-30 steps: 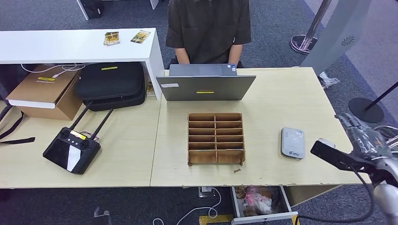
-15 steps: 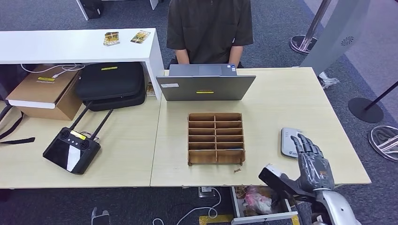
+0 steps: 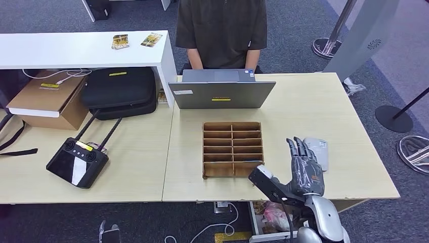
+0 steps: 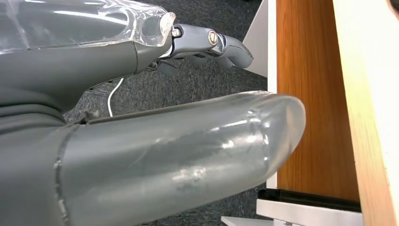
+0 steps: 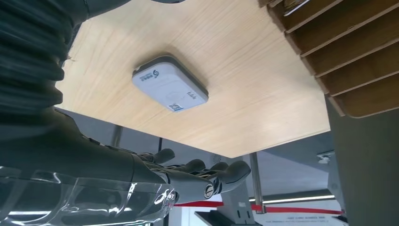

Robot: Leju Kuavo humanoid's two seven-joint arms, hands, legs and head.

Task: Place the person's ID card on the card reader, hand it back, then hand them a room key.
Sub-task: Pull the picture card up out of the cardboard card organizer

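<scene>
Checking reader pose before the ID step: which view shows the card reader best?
Right wrist view: the card reader lies whole and unblocked on the table, printed face visible. In the head view the right hand covers part of the reader. The left wrist view faces the floor beside a wooden panel.

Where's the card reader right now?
In the head view, the white rounded card reader lies on the light wooden table, to the right of the brown wooden slotted organizer, partly behind the right robot hand.
</scene>
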